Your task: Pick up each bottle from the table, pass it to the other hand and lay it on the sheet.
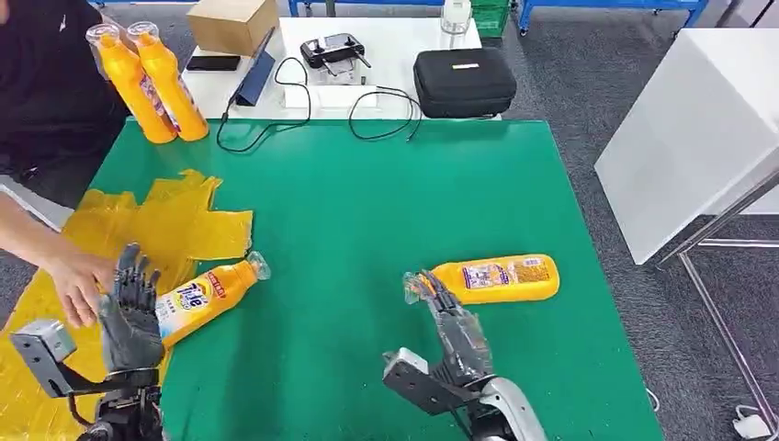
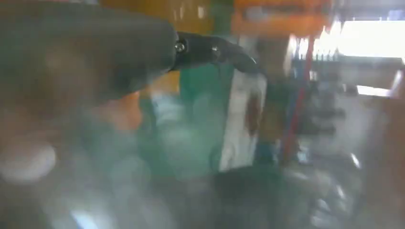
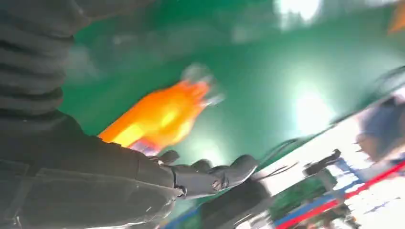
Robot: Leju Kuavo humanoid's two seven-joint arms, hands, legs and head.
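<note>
so the right hand [image 1: 452, 326] is empty, fingers spread, and the bottle [image 1: 496, 278] lies flat on the green surface [image 1: 367, 220] just off its fingertips at about 1 o'clock, long axis running 3 to 9, cap end nearest, so I'd guess it grabs, not the left

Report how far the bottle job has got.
Done: one orange plastic bottle with a Tide label lies partly on the crumpled yellow sheet, beside the left hand. In hand: nothing; the right hand reaches at the orange bottle lying on the green table. Left: that bottle.
</note>
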